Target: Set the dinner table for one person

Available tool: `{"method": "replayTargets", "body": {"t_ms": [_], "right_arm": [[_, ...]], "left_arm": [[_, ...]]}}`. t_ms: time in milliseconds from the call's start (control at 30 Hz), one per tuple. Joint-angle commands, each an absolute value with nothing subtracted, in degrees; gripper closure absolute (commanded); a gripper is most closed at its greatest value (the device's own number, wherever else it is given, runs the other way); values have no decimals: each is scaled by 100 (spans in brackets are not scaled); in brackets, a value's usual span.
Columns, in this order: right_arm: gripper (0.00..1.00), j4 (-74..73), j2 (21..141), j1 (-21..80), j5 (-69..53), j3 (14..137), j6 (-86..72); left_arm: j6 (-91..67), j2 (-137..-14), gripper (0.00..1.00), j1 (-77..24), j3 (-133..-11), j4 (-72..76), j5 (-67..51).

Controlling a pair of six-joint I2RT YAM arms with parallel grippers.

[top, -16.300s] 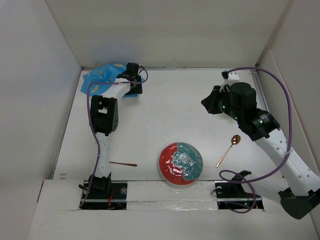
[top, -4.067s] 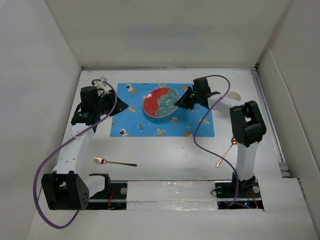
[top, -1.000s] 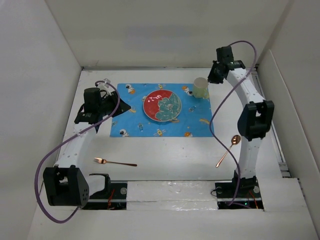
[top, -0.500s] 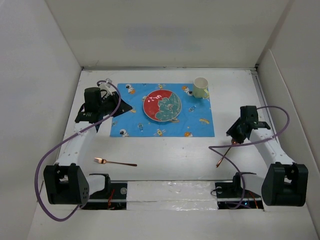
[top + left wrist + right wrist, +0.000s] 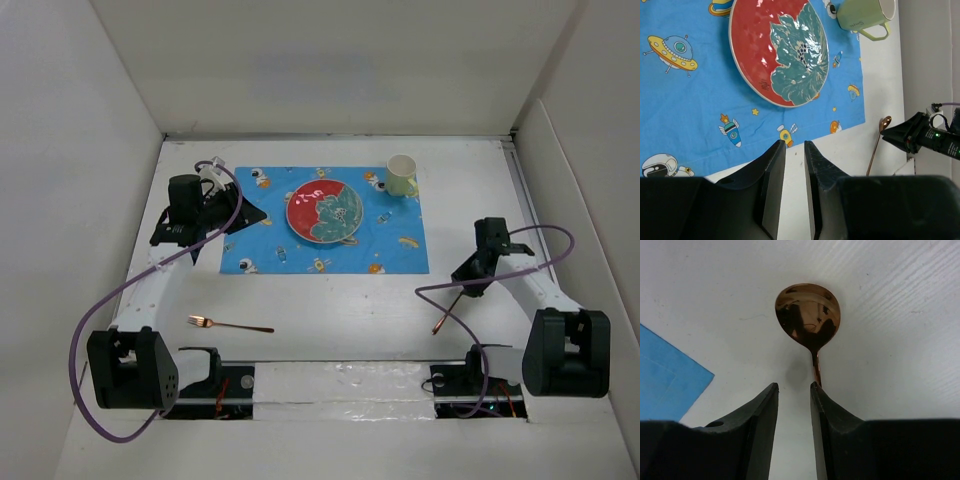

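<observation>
The white dinner table [image 5: 340,305] carries a blue astronaut mat [image 5: 260,250] with a red and teal plate [image 5: 324,211] on it and a pale green mug [image 5: 402,175] at its far right corner. A copper spoon [image 5: 446,312] lies right of the mat. My right gripper [image 5: 466,279] hovers over its bowl end, jaws a little apart and empty; in the right wrist view the spoon [image 5: 808,310] lies just ahead of the gripper [image 5: 794,386], its handle running under the right finger. My left gripper [image 5: 243,216] hovers above the mat's left edge, narrowly open and empty [image 5: 795,144].
A copper fork [image 5: 230,324] lies near the front left of the table. White walls enclose the table on three sides. In the left wrist view the plate [image 5: 777,50], the mug [image 5: 865,15] and the spoon [image 5: 876,150] show.
My right arm left the mug at the back of the mat, swung to the front right and came down over the spoon's bowl. The left arm has risen and moved aside.
</observation>
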State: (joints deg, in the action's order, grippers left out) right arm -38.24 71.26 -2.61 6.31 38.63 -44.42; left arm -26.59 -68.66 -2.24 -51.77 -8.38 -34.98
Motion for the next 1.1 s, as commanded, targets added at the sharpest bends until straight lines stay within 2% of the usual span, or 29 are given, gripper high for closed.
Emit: {"method": "replayTargets", "body": {"t_ms": [0,167,500,567,633,733,900,1033,1067], "right_arm": [[62,-4130,7110,-255,931,4165,-4939],[57,-4561,7496,-255,1055,4350,-5334],[55,-4571,8138,-255,958,4289,-5854],[60,-4518,8340,-255,1028,4455,-5758],[72,-4343,8506,-316,1256,4535,-5599],[80,-4070,8901,-553,1292,4649,-5222],[87,-3640,9421,-449,1485,4939,-4317],[100,-3366,9886,-387,1433,5150,-3693],[100,-3366,9914,-317,1450,5150,-3691]], "left_arm": [[-2663,-6645,81,-246,-5238,-650,-3612],[-2672,-6644,81,-246,-5291,-650,-3542],[-2689,-6644,81,-79,-5343,-633,-3595],[-2689,-6645,81,-79,-5353,-642,-3612],[-2707,-6644,81,-26,-5344,-615,-3604],[-2707,-6636,81,-26,-5318,-615,-3604],[-2707,-6574,81,-26,-5239,-668,-3516],[-2620,-6469,81,-26,-5133,-817,-3349],[-2619,-6469,81,-26,-5133,-843,-3349]]}}
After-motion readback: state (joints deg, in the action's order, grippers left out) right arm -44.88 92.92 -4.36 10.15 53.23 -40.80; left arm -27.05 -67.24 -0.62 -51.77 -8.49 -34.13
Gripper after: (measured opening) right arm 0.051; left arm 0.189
